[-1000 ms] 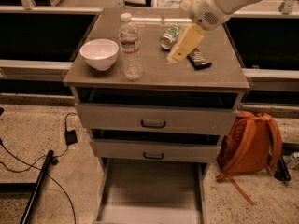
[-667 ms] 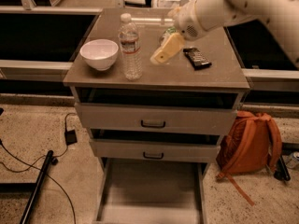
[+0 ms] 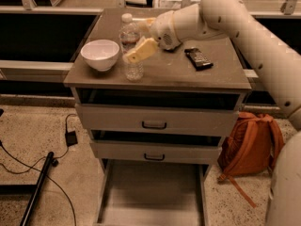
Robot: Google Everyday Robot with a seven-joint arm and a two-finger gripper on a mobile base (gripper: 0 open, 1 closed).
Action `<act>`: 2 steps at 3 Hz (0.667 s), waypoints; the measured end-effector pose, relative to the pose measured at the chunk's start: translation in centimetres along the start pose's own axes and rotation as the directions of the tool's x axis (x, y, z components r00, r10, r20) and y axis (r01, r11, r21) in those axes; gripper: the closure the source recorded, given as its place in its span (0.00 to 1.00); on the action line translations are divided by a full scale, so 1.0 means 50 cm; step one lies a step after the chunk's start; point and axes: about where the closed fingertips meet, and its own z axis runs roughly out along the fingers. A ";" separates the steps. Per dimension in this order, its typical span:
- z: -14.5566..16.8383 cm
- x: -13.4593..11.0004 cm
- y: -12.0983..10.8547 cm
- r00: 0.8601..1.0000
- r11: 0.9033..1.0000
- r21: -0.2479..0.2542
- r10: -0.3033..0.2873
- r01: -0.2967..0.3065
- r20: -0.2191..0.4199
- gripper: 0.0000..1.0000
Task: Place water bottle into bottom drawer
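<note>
While stretched over grey cabinet top, straddled tall clear ribbed plastic water bottle with cream gripper, spread apart.

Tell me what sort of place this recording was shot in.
Probably an office or lab workspace, though that is a guess: a grey drawer cabinet on speckled hard floor, loose cables at the left and an orange backpack beside it. The gripper is at the water bottle on the cabinet top.
</note>
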 end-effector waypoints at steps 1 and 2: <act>0.035 -0.045 0.076 0.997 0.991 -0.128 -0.025 0.034 0.071 0.41; 0.037 -0.047 0.131 0.987 0.977 -0.213 0.014 0.021 0.160 0.65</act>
